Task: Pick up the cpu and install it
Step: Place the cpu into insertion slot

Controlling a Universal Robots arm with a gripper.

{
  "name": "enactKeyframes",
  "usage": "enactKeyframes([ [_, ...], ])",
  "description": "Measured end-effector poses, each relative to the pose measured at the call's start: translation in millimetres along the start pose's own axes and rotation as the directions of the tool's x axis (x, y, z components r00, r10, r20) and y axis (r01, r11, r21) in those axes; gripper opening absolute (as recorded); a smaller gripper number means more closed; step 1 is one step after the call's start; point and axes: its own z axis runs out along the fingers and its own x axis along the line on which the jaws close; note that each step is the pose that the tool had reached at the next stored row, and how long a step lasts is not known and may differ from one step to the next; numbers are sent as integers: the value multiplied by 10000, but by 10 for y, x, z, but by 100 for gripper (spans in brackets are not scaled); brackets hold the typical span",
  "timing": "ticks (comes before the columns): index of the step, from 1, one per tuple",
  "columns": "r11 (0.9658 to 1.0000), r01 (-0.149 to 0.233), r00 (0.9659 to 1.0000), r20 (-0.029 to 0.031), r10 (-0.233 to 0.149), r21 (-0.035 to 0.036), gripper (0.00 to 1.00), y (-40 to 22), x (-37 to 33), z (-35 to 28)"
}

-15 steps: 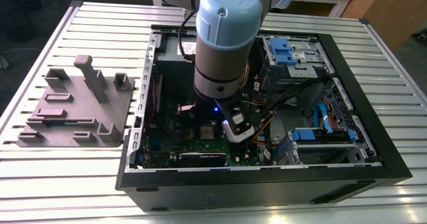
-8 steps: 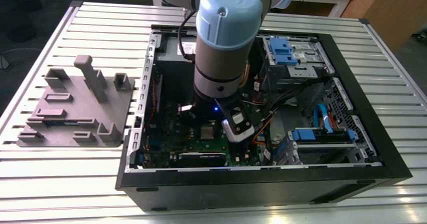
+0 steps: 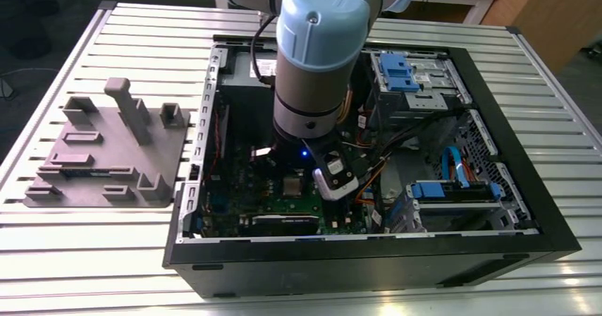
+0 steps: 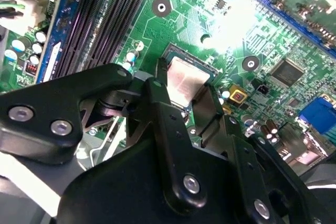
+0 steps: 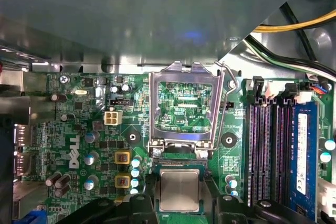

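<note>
Clamped on the cpu [image 4: 187, 78], the claw [image 4: 184, 85] grips it by two opposite edges, one of its black fingers [image 4: 161, 95] against each. This leaves the shiny top free and puts nothing under the chip. In both wrist views the cpu [image 5: 179, 189] lies flat and square between them, inside the frame of the socket [image 5: 179, 166]. I judge it at or very nearly at its seat, though I cannot tell whether it bears fully on the contacts. Just beside the socket the bracket [image 5: 155, 108] stands swung up, with green board showing through its window. The lever [image 5: 224, 98] is off its hook, so both are out of the way and the socket is open from above. The board [image 5: 79, 129] faces upward because the case [image 3: 376, 263] lies on its side, open, on the table [image 3: 84, 259]. That lets the arm [image 3: 320, 55] reach straight down into it. Memory slots [image 5: 265, 145] run along one side of the socket, near the fingers but clear of them. In the exterior view the grey fixture [image 3: 103, 154] sits on the table to the exterior view's left of the case, well apart from the claw. The pick-up looks done and the placing is in hand; the bracket is not yet closed over the chip.
</note>
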Motion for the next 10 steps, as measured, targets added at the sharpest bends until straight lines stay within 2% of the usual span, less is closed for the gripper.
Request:
enactKeyframes([
  [10,10000,1,10000,2,-1,-23,45,0,0,2],
])
